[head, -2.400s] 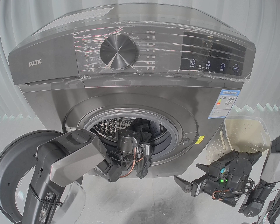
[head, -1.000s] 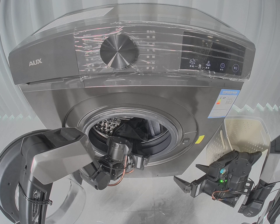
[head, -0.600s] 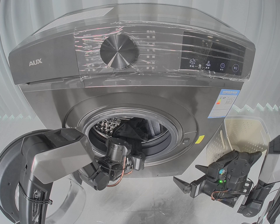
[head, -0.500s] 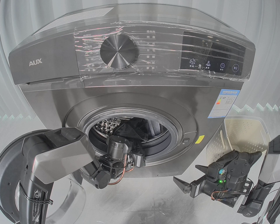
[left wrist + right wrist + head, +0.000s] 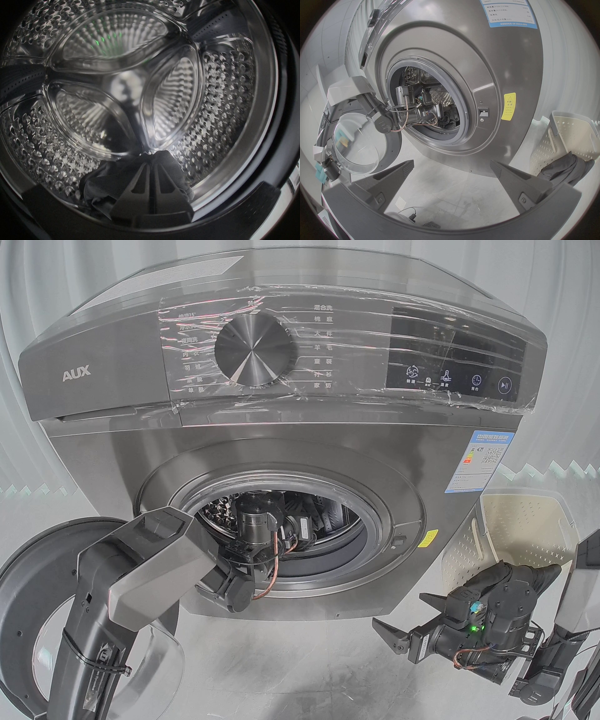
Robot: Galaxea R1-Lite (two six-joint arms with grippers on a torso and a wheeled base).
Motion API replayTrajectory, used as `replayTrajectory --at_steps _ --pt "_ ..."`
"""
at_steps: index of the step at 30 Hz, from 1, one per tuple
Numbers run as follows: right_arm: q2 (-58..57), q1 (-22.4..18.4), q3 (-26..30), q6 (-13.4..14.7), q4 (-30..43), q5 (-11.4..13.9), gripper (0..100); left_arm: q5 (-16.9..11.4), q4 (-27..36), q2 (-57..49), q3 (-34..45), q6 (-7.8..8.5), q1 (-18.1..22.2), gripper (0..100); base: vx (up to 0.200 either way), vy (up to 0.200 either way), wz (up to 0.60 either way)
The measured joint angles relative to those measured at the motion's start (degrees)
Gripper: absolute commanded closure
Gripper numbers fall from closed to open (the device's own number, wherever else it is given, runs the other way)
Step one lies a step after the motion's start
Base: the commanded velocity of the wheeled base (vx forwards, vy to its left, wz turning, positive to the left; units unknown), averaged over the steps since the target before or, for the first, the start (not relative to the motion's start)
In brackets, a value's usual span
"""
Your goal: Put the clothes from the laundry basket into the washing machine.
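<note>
Pinching a fold of the dark garment (image 5: 103, 187), the left gripper (image 5: 153, 159) has its two fingers pressed together, cloth bunched round the tips. It sits inside the drum (image 5: 218, 109), low down, with the garment lying on the drum floor just past the front lip. Drum back wall: three pressed lobes (image 5: 172, 100). The left arm passes in through the round opening.

One washing machine (image 5: 281, 446), silver, front-loading. One door (image 5: 31, 590), swung fully open to the left.

Right gripper (image 5: 403, 613): two fingers spread wide, nothing between them. It hangs over the floor (image 5: 300, 665), near and right of the opening, well apart from the left gripper.

One laundry basket (image 5: 531, 521), cream, perforated, stands on the floor just right of the machine. A second dark garment (image 5: 565, 168) is draped over its near rim, close behind the right wrist.

Garments counted: two, one in the drum and one on the basket.
</note>
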Motion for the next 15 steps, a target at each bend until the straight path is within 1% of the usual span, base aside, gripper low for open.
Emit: replayTrajectory --at_steps 5,9,14,15 --pt "-0.1 0.0 0.0 0.0 0.0 0.0 0 1.3 -0.5 3.4 -7.8 0.33 1.4 100 0.0 0.0 0.0" --pt "-0.1 0.0 0.0 0.0 0.0 0.0 0 1.7 -0.5 6.0 -13.5 0.54 2.5 100 0.0 0.0 0.0" --pt "-0.1 0.0 0.0 0.1 0.0 0.0 0 1.9 -0.3 8.2 -17.3 0.55 3.1 100 0.0 0.0 0.0" --pt "-0.1 0.1 0.0 0.0 0.0 0.0 0 1.8 -0.3 8.6 -17.6 0.54 3.1 0 0.0 0.0 0.0"
